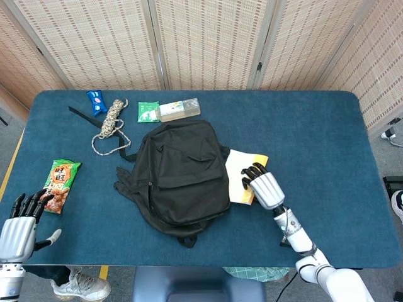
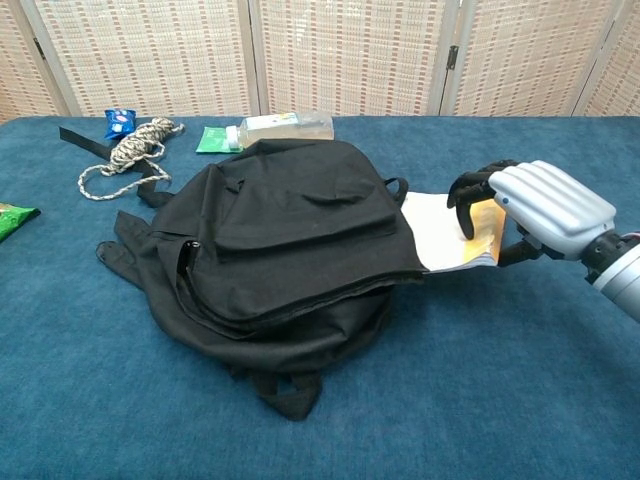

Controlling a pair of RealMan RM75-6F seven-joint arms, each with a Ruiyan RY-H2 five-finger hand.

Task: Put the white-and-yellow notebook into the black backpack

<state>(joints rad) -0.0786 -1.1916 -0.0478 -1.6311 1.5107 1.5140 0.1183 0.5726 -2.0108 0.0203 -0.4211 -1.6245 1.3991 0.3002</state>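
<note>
The white-and-yellow notebook (image 1: 242,176) is held up off the blue table (image 1: 321,145), sticking out of the black backpack's opening on its right flank, with its near edge tucked inside the backpack in the chest view. My right hand (image 1: 263,187) sits over the notebook's outer end: dark fingers (image 2: 468,196) curl down onto the cover from above and the thumb hooks at the edge, so I read it as clamped on the notebook. The backpack lies slumped in the middle of the table, front pocket up, straps trailing toward me. My left hand (image 1: 17,228) hangs off the near left corner with fingers spread apart, holding nothing. Near it lies a green snack packet (image 1: 60,178). Along the far side I see a coiled rope (image 1: 111,121), a small blue packet (image 1: 96,100), a green packet (image 1: 148,112) and a clear bottle (image 1: 179,109)
</note>
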